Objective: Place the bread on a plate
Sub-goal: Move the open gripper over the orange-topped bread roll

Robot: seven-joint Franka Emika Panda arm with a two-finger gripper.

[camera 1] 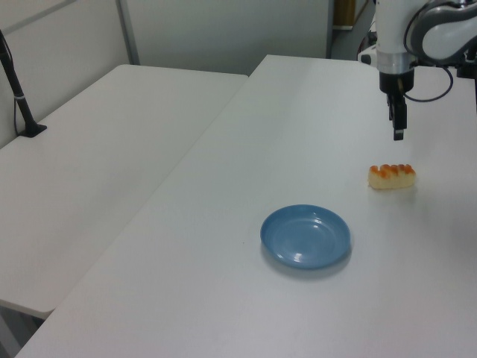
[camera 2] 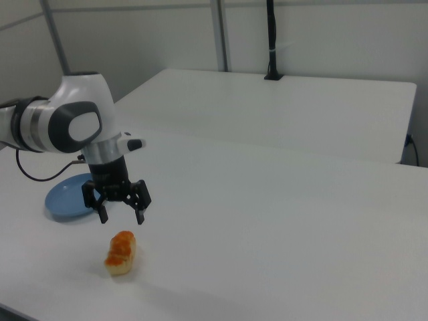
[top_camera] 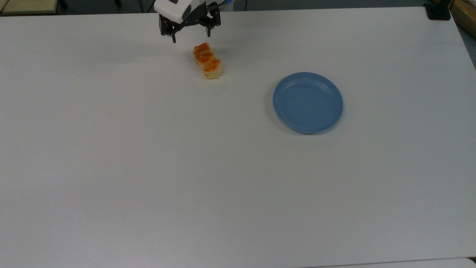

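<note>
Above the far end of the bun [top_camera: 208,60] hangs the gripper [top_camera: 190,37], its two fingers spread wide and pointing down, holding nothing; that spread looks meant to straddle the bun across its narrow width once the arm drops. From the right view the gripper [camera 2: 122,214] sits above the bun [camera 2: 121,253] and clear of it, so the grasp has not begun. The bun lies flat on the table [top_camera: 148,167], glazed lumps up, well apart from the plate [top_camera: 308,102], which sits bare to the top view's right; the carry will likely be a short sideways move. In the left view the bun [camera 1: 392,176] lies beyond the plate [camera 1: 305,236], toward the arm's side. The table is plain white and matte, with a second white table [camera 1: 89,164] butted alongside, pale partition walls behind, and a black post [camera 2: 272,40] at the far edge.
</note>
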